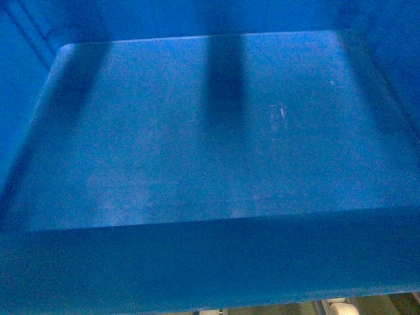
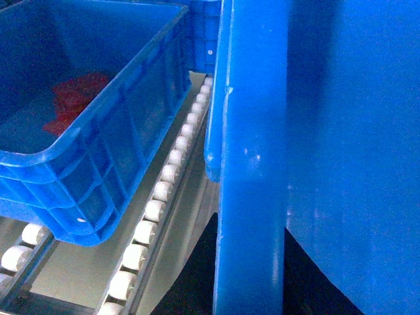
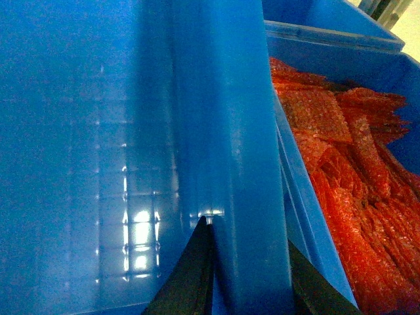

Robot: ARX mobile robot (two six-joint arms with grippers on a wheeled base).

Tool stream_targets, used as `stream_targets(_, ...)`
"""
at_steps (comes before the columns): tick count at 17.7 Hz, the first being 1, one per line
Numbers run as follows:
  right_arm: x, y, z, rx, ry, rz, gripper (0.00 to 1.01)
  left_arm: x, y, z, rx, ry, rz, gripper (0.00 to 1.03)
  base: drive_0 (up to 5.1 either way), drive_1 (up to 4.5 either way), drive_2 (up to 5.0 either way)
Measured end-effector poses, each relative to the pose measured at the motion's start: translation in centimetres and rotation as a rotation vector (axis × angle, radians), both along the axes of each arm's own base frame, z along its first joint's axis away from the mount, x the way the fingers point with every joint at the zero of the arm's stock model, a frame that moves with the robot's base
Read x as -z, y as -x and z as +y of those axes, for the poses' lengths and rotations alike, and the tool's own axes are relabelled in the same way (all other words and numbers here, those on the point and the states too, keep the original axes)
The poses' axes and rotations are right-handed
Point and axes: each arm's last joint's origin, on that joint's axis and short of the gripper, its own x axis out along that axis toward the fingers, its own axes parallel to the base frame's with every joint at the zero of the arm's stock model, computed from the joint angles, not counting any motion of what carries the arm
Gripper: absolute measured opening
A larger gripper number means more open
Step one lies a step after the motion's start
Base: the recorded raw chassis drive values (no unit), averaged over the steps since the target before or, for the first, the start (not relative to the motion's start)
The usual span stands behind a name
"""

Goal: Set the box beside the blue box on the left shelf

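Filling almost the whole head view, the box [image 1: 197, 131] shows its smooth blue floor, crossed by a dark band of shadow, with its near wall along the bottom edge and a sliver of white rollers [image 1: 341, 307] just below it.

Closest to the right wrist camera, two black fingers [image 3: 190, 275] of the right gripper [image 3: 246, 289] stand one on each side of the box's thick rim [image 3: 223, 164], pinching that wall between them. Just beyond it on the right sits a second crate [image 3: 315, 223], packed with red-orange mesh bags [image 3: 354, 177], and another blue crate [image 3: 328, 20] lies behind that.

At the left wrist, the same tall blue rim [image 2: 252, 164] runs upright through the picture with the left gripper's two black fingers at its foot, one on each side, clamping the wall between them. Left of that rim, a row of white rollers on the grey rails of the left shelf [image 2: 164, 190] leads away from the camera. On those rollers farther left rests a ribbed blue box [image 2: 98, 131] holding something red [image 2: 72, 98]. The carried box hangs just beside this one, apart from it, with the roller lane between them.
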Motion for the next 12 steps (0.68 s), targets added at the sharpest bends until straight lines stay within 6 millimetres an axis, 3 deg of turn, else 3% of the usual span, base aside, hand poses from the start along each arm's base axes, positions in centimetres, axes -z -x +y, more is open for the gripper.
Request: stream_targets(12,0.0,0.0,0.0,0.0,0.0,0.0,0.16,0.0,0.0,0.0,0.0,0.0,0.0,0.11,0.0,0.0,0.0)
